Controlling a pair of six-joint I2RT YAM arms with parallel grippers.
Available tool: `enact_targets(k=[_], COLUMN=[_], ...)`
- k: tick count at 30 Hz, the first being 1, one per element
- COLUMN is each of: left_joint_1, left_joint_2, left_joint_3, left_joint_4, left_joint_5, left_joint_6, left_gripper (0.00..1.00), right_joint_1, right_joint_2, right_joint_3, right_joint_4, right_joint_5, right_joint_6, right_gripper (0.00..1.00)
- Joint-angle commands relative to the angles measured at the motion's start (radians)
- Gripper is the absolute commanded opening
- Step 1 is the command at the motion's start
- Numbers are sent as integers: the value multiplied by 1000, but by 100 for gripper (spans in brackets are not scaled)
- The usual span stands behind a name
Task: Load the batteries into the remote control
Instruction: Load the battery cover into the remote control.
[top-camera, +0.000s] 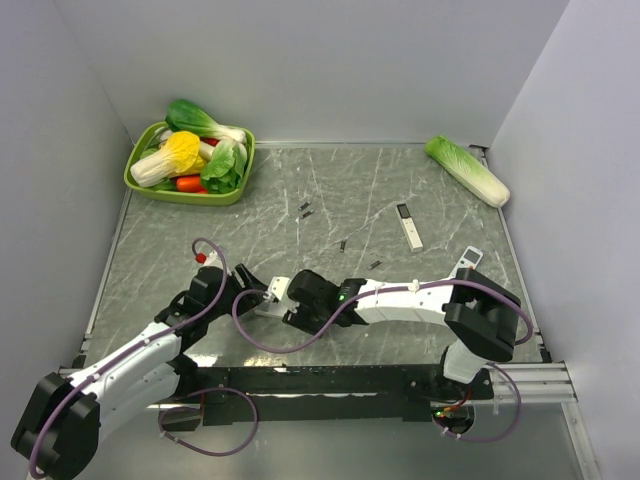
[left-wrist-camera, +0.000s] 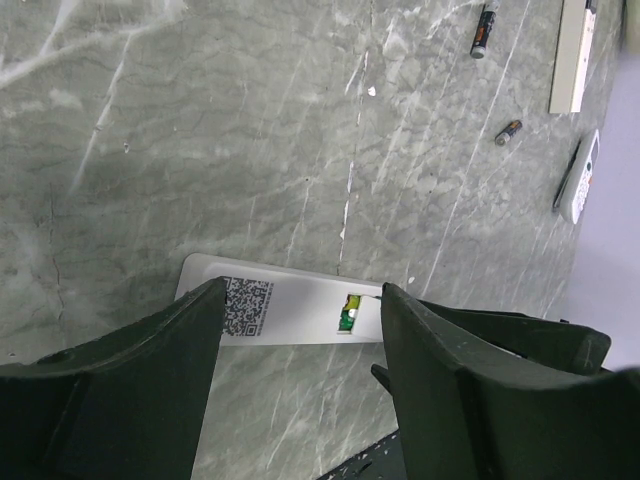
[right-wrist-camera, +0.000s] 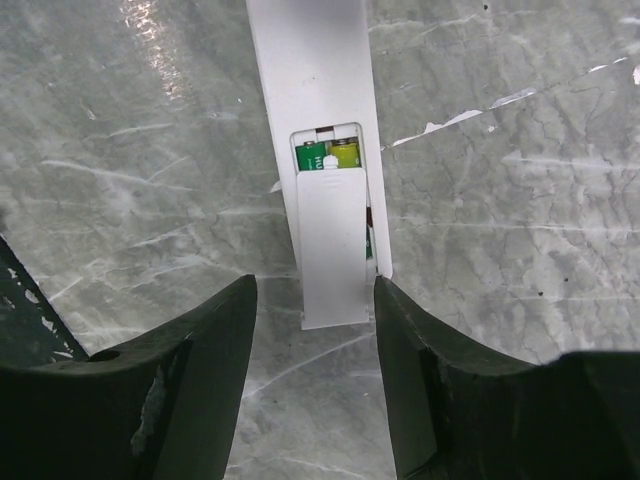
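The remote control (right-wrist-camera: 310, 70) lies back up on the table, a long white bar. Its recess holds two green batteries (right-wrist-camera: 328, 155), whose ends show. A white cover (right-wrist-camera: 330, 245) lies over the rest of the recess and overhangs the remote's near end. My right gripper (right-wrist-camera: 315, 287) is open, with a gap between only the left finger and the cover's end. My left gripper (left-wrist-camera: 302, 293) is open over the remote control (left-wrist-camera: 300, 318), between its QR label and the batteries (left-wrist-camera: 349, 312). In the top view both grippers meet at the remote (top-camera: 270, 306).
Loose dark cells (left-wrist-camera: 483, 28) (left-wrist-camera: 508, 132) lie further out, near a second white remote (top-camera: 408, 226) and a third (left-wrist-camera: 580, 180). A green tray (top-camera: 140, 180) of vegetables stands at the back left. A cabbage (top-camera: 467, 170) lies at the back right.
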Motion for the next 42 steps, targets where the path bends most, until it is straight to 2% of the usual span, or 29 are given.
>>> enact_targets(k=[1, 11, 13, 17, 23, 29, 33, 38, 42], left_joint_1=[-3, -5, -14, -61, -176, -299, -367, -407, -440], left_joint_2=[-20, -23, -25, -5, 132, 325, 379, 451, 505], left_joint_3=[33, 64, 85, 151, 251, 387, 432, 478, 513], left_joint_4=[15, -28, -55, -112, -163, -255, -282, -318, -350], left_joint_5=[11, 19, 11, -49, -79, -153, -201, -239, -264], left_joint_6=[6, 30, 49, 84, 135, 195, 196, 211, 218], left_gripper=[68, 70, 70, 71, 72, 70, 61, 51, 50], right_joint_1=[-8, -24, -40, -151, -257, -339, -383, -409, -426], right_joint_2=[-61, -166, -208, -311, -440, -440, -405, -335, -256], right_joint_3=[37, 40, 31, -53, -231, -386, -469, -517, -554], right_joint_4=[-10, -21, -19, -10, 127, 352, 513, 659, 796], right_joint_5=[-31, -31, -61, -138, -337, -475, -564, -606, -632], right_joint_6=[-3, 51, 113, 303, 601, 888, 994, 1071, 1138], right_gripper=[58, 59, 59, 59, 59, 59, 59, 55, 48])
